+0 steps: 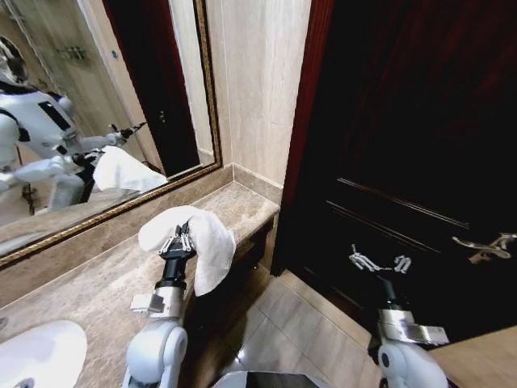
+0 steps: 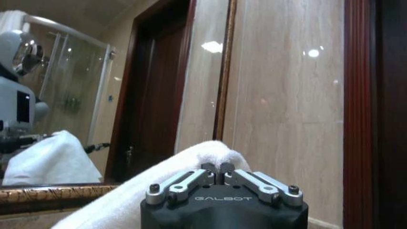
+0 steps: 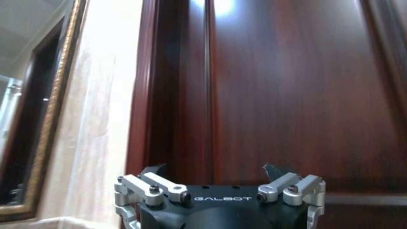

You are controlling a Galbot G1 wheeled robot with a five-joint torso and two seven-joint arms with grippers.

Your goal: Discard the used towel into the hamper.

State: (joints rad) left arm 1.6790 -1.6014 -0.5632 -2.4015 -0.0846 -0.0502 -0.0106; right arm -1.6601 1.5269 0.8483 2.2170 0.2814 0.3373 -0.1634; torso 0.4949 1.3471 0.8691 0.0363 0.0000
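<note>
My left gripper (image 1: 179,241) is shut on the white towel (image 1: 206,238), which drapes over its fingers and hangs down past the front edge of the marble counter (image 1: 97,283). In the left wrist view the towel (image 2: 190,160) bunches up behind the closed left gripper (image 2: 218,167). My right gripper (image 1: 380,261) is held open and holds nothing, close in front of the dark wooden door (image 1: 420,121). The right wrist view has the right gripper (image 3: 213,168) with its jaws spread wide, facing the door. The hamper is out of view.
A gold-framed mirror (image 1: 81,121) backs the counter and reflects the robot and towel. A white sink (image 1: 40,356) sits at the near left. The door handle (image 1: 485,246) sticks out at the right. Tiled floor (image 1: 307,323) lies between counter and door.
</note>
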